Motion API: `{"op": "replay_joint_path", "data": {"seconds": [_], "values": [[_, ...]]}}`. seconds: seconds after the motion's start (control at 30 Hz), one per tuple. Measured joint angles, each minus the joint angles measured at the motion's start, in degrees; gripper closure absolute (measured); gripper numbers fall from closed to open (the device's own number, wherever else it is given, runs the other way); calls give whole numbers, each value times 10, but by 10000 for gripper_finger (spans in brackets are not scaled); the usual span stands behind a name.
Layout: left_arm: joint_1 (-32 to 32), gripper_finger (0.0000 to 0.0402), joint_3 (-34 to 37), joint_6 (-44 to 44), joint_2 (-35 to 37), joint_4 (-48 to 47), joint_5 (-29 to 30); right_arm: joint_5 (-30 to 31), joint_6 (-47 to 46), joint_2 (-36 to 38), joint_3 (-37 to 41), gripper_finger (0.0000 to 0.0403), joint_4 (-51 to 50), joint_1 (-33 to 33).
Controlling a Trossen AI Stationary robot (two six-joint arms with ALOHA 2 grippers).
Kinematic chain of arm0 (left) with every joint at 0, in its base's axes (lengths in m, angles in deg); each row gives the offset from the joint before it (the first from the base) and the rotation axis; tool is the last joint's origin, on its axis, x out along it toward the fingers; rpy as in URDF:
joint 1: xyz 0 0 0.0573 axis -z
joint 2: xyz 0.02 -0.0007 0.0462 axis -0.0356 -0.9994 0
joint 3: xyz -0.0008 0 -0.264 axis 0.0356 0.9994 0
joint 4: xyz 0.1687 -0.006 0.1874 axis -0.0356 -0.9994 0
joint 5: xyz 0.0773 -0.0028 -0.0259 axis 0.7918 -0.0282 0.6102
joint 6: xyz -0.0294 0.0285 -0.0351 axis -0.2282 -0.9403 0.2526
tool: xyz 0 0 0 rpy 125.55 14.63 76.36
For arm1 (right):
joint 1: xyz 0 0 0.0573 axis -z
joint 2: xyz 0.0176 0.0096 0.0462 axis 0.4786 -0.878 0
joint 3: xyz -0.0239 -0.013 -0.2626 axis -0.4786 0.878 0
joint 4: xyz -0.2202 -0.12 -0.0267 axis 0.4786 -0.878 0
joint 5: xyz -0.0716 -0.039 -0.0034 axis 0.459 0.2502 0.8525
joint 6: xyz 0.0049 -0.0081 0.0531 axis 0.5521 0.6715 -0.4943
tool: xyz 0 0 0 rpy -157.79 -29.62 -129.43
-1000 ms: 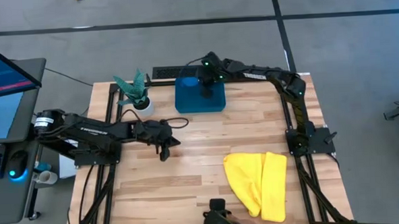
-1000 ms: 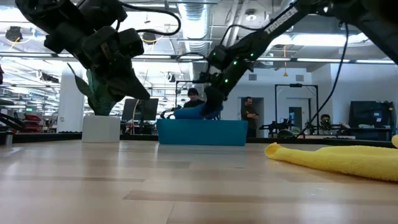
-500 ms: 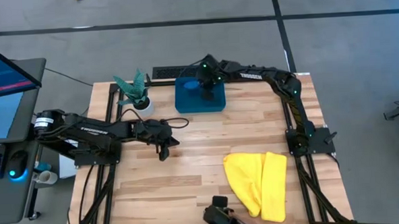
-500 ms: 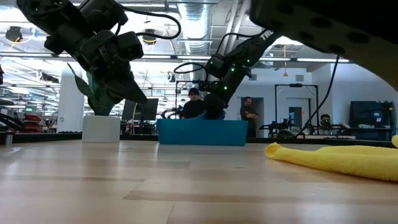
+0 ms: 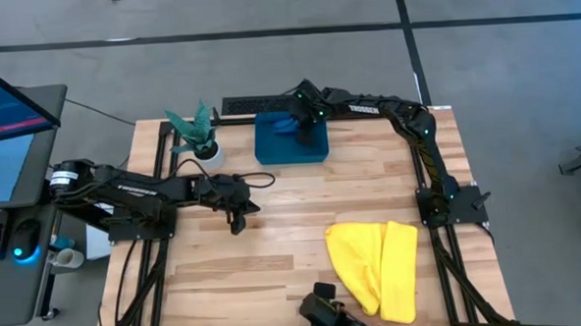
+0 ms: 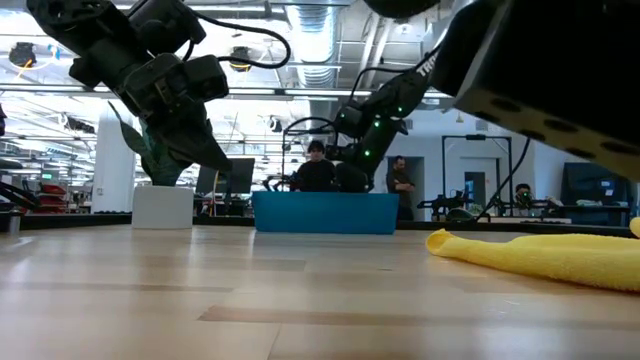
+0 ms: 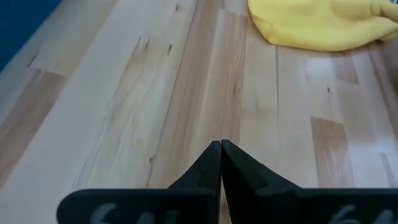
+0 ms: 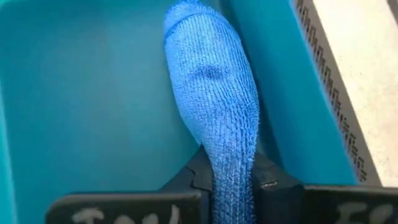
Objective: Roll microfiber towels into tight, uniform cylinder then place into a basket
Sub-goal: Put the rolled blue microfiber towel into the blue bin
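Observation:
The blue towel (image 8: 214,93), rolled into a cylinder, is down inside the teal basket (image 5: 270,149) at the table's far edge, with my right gripper (image 8: 227,165) shut on it. In the low view the basket's wall (image 6: 325,212) hides the roll. The yellow towel (image 5: 378,265) lies loosely folded on the table at the near right. It also shows in the low view as the yellow towel (image 6: 540,255). My left gripper (image 5: 239,224) hovers shut over bare wood left of centre, touching nothing. My right gripper pinches the blue roll near one end (image 8: 231,177) between its two fingers (image 8: 264,173). It comes slanting down from the table's right. The roll runs on ahead of the fingers, along the basket's inner wall (image 8: 280,93), its free end (image 8: 193,18) low in the basket.
A small white pot with a green plant (image 5: 199,139) stands left of the basket. A laptop (image 5: 4,126) sits off the table's left edge. A dark camera mount (image 5: 327,314) is at the near edge. People (image 6: 400,185) stand in the room beyond.
My right gripper has sunk into the basket with the blue roll, tipping steeper. In the low view the roll showed above the basket's wall a second ago and is now hidden behind it.

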Motion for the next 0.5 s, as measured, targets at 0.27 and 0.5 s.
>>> {"op": "replay_joint_path", "data": {"seconds": [0.27,0.5], "values": [[0,400,0,0,0,-1,0,6,11,0,0,300,2,-3],[0,400,0,0,0,-1,0,40,17,0,0,219,5,-9]]}}
